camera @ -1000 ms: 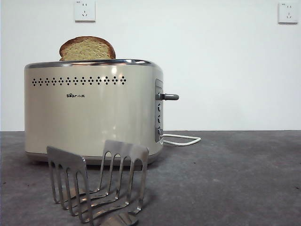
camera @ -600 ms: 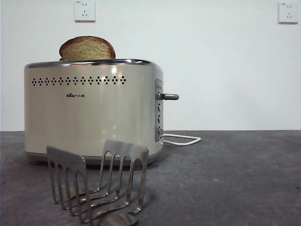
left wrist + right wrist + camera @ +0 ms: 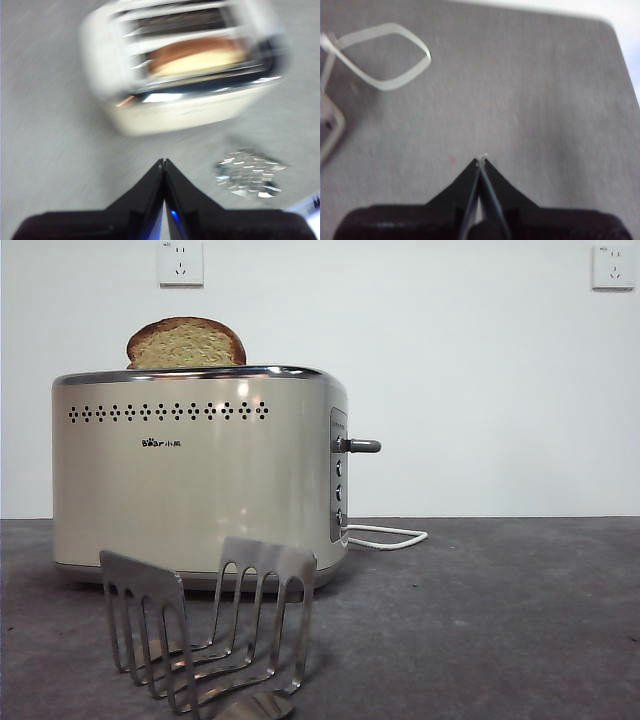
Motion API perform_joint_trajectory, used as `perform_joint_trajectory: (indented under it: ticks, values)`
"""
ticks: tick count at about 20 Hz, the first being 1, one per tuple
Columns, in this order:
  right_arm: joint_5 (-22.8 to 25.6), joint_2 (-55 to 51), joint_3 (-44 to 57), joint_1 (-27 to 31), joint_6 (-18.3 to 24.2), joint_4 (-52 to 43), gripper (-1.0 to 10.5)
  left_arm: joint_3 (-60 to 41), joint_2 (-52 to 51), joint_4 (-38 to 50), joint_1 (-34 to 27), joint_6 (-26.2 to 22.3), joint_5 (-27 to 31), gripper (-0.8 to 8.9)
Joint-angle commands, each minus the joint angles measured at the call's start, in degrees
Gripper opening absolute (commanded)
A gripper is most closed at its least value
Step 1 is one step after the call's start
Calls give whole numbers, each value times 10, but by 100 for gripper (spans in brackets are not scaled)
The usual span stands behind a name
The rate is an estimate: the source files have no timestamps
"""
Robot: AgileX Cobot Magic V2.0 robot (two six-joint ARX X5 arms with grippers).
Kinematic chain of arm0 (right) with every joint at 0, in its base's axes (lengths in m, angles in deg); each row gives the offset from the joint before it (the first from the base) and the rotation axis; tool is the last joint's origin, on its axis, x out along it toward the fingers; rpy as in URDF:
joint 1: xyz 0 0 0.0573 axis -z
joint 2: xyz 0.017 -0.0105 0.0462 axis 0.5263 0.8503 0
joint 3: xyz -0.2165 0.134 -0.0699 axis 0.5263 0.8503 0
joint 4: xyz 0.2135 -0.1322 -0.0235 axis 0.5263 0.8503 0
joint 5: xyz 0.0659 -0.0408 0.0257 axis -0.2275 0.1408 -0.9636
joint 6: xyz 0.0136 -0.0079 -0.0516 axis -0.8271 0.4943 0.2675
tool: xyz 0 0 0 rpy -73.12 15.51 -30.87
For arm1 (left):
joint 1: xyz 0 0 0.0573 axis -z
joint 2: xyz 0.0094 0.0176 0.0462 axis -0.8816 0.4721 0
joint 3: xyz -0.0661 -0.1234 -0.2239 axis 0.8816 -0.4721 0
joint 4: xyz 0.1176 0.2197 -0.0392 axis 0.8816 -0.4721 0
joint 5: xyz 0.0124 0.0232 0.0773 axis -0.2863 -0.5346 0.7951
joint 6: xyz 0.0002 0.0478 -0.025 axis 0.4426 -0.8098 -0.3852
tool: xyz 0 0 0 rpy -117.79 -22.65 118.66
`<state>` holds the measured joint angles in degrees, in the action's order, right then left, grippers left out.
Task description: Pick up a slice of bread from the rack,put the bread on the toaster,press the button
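The toaster (image 3: 195, 475) stood on the dark grey table (image 3: 500, 620) at the left of the front view, its long vented side facing the camera. The slice of bread (image 3: 186, 343) sat upright in a slot, about midway along the toaster, its rounded brown crust and speckled crumb rising above the chrome rim. In the left wrist view the toaster (image 3: 185, 70) appeared blurred from above, and the slice of bread (image 3: 197, 56) lay in the slot nearer the rack, with the other slot beside it empty.

The rack (image 3: 205, 625) stood on the table just in front of the toaster, near the camera, with no bread between its pronged dividers. The left wrist view showed the rack (image 3: 247, 172) as a shiny blurred patch, close to the toaster's long side but apart from it.

The button (image 3: 363, 446) stuck out to the right from the grey end panel, high up on that panel. The white cord (image 3: 385, 536) looped across the table to the right of the toaster's base; the right wrist view caught the same cord (image 3: 385, 57) as a loop on the grey surface.

Neither arm showed in the front view. The left gripper (image 3: 163, 164) hung above the table with its jaws pressed together and nothing between them, apart from the toaster. The right gripper (image 3: 481, 161) hung over bare table, well clear of the cord, its jaws likewise closed on nothing.
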<state>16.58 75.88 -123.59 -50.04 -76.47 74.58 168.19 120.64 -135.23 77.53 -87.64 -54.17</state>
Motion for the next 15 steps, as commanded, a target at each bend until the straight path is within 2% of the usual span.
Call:
perform_joint_trajectory:
  ticks: [1, 3, 5, 6, 8, 10, 12, 14, 15]
  values:
    - [2, 1, -2, -1, 4, 55, 0, -72, -50, 16, -52, 3, -5, -4]
    - [2, 4, -2, -1, 4, 80, 0, -136, -89, 61, -80, 2, -4, -4]
    - [3, 5, -1, -1, 4, 78, 0, -233, -144, 143, -113, -5, 18, -4]
    - [3, 7, -1, -1, 4, 78, 0, -300, -181, 226, -130, -24, 43, -4]
    - [3, 8, -1, -1, 4, 78, 0, -438, -254, 423, -151, -62, 48, -4]
    - [3, 11, -1, -1, 4, 78, 0, -581, -329, 614, -157, -70, 37, -4]
    - [4, 16, -1, -1, 4, 78, 0, -698, -397, 742, -158, -70, 31, -4]
    - [4, 19, -1, -1, 4, 78, 0, -778, -455, 800, -158, -69, 31, -4]
    - [3, 19, -1, -1, 4, 78, 0, -801, -481, 800, -158, -69, 31, -4]
